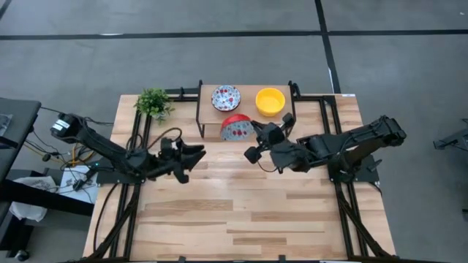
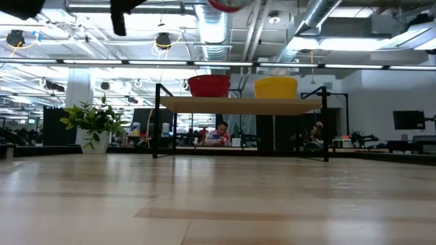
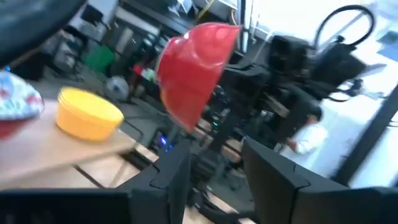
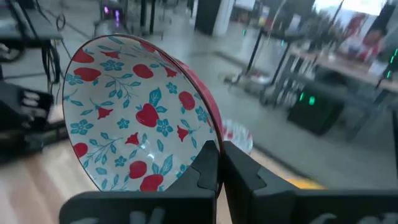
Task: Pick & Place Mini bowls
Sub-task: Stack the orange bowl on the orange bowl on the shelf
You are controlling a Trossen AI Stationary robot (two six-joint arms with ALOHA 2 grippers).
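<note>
Holding the patterned bowl [image 4: 140,121] by its rim in your right fingers [image 4: 214,165], tilted beside the shelf [image 1: 248,109], it could slip. Left fingers [image 3: 211,168] are parted, holding nothing.

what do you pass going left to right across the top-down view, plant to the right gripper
potted plant → left gripper → floral bowl on the shelf → tilted floral bowl → right gripper, pinching the tilted bowl's rim; the yellow bowl overlaps it, so left out
</note>
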